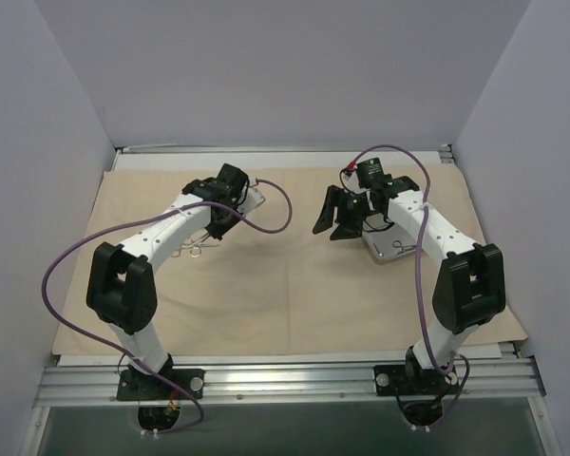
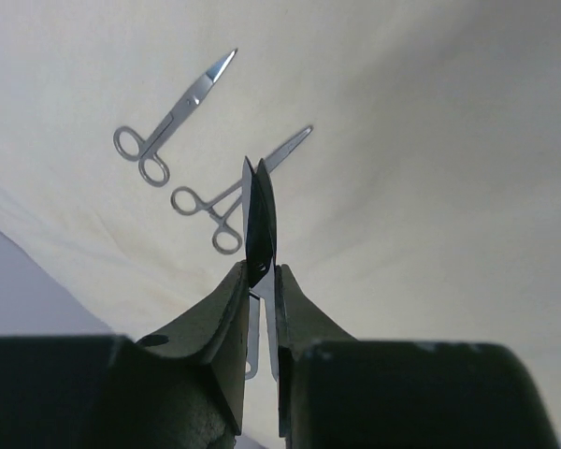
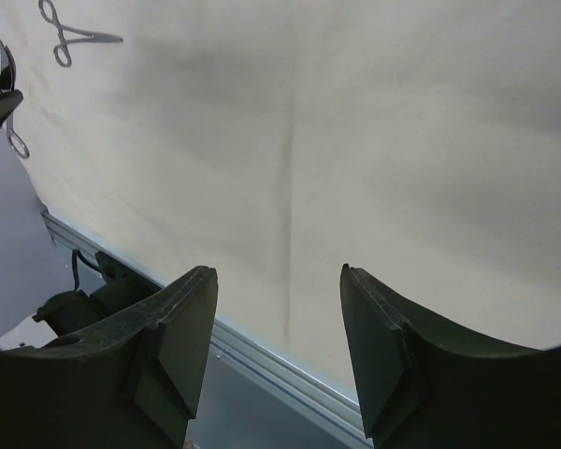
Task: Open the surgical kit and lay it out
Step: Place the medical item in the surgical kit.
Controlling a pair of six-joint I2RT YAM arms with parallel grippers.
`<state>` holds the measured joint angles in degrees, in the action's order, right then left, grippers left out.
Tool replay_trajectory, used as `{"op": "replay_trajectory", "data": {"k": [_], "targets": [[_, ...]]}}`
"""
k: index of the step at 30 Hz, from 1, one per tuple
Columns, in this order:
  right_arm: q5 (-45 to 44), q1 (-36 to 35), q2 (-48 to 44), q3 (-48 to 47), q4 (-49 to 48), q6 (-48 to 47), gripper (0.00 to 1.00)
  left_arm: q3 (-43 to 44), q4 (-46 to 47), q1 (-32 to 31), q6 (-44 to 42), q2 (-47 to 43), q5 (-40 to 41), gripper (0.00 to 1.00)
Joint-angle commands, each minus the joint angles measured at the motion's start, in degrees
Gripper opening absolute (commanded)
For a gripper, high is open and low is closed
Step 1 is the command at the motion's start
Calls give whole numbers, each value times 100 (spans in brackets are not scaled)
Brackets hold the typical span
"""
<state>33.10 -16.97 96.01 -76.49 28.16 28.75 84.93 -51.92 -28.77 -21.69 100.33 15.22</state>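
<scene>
The beige cloth wrap [image 1: 294, 294] lies spread flat over the table. My left gripper [image 1: 218, 220] hovers over its left part, shut on a thin silver instrument [image 2: 269, 318] that hangs between the fingers; its ring handle also shows in the right wrist view [image 3: 17, 142]. Two ring-handled instruments [image 2: 164, 131] [image 2: 234, 192] lie on the cloth below it, and they show in the top view [image 1: 194, 247]. My right gripper [image 1: 334, 218] is open and empty above the cloth's middle [image 3: 279, 281]. The steel tray [image 1: 385, 252] sits beneath the right arm with an instrument [image 1: 405, 249] in it.
The cloth covers most of the table between grey walls. A metal rail [image 1: 285, 375] runs along the near edge, and it shows in the right wrist view [image 3: 290, 379]. Purple cables [image 1: 275, 214] loop from both arms.
</scene>
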Motion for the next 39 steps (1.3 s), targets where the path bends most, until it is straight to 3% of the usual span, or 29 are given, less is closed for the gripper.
{"op": "replay_trajectory", "data": {"k": [1,5,11,18,24,39], "targets": [[-339,-122,-284,116,67,-160,55,-299,226,240,-799,-14,438,2],[-287,-184,-328,379,-48,-142,55,-1196,569,267,-1556,-93,639,2],[-410,-184,-504,521,-30,-247,55,-2128,876,337,-1988,-242,499,2],[-410,-184,-451,556,-13,-291,55,-2024,1017,671,-2374,-278,332,2],[-462,-184,-363,451,66,-370,54,-1830,1025,733,-2743,-339,-397,2],[-392,-175,-337,626,-83,-256,54,-2480,938,900,-3165,-919,-1751,2]]}}
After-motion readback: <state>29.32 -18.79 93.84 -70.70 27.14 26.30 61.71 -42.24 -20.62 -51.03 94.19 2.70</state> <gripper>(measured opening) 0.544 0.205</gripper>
